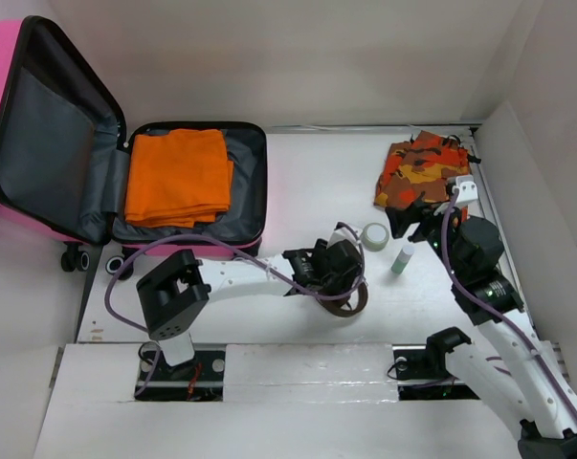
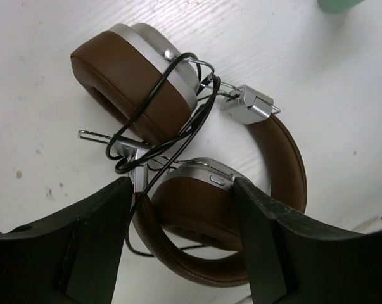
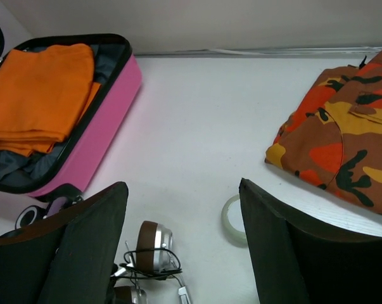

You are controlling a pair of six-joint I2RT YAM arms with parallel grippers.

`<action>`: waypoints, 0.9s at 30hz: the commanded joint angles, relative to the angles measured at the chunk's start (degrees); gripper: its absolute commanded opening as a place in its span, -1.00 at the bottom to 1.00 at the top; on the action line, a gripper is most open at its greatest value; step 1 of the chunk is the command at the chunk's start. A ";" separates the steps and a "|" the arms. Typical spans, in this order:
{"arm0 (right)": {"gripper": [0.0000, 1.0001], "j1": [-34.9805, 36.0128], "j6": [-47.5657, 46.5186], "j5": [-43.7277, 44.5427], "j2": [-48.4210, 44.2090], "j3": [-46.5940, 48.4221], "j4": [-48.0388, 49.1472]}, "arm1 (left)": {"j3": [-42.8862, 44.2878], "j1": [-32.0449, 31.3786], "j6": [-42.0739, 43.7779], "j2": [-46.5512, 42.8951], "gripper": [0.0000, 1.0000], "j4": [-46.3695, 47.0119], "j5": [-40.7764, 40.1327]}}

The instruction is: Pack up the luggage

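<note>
On the tabletop [image 1: 307, 172] the luggage [image 1: 54, 143] lies at the far left, its lid propped up on the left side and a folded cloth [image 1: 178, 177] in the base compartment on the right. Near the middle, in front of the luggage's right end, lie the headphones [image 2: 140, 82], with my left claw [image 2: 181, 187] straddling the nearer ear cup. Just beyond and right of them stands a jar [image 1: 374, 235] with a small bottle [image 1: 402, 258] to its right, and behind both, at the far right, lies a folded garment [image 1: 424, 172], my right claw [image 3: 182, 190] held high by the garment's near edge.
</note>
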 commanded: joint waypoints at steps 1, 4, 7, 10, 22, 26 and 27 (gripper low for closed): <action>0.54 0.60 -0.95 -1.02 -0.30 0.93 2.10 | -1.67 0.97 1.99 2.88 0.17 -1.43 1.58; 0.54 0.60 -0.95 -1.54 0.22 0.93 2.62 | -3.00 2.29 1.21 2.88 0.17 1.83 6.50; 0.54 0.60 -0.95 -2.16 0.75 0.93 2.62 | -3.71 2.29 1.20 2.88 0.26 3.15 8.10; 0.54 0.60 -0.95 -2.69 0.75 0.93 2.62 | -3.71 2.29 0.58 4.54 0.31 3.15 8.62; 0.54 0.60 -0.95 -3.21 0.75 0.93 3.15 | -7.40 2.29 -0.03 0.07 -1.00 3.24 8.62; 0.54 0.60 -0.95 -3.21 0.75 0.93 3.15 | -7.49 2.29 -0.56 -3.26 -1.00 1.93 2.85; 0.54 0.60 -0.95 -3.21 0.75 0.93 3.15 | -7.49 2.29 -0.56 -4.06 -1.00 1.05 1.87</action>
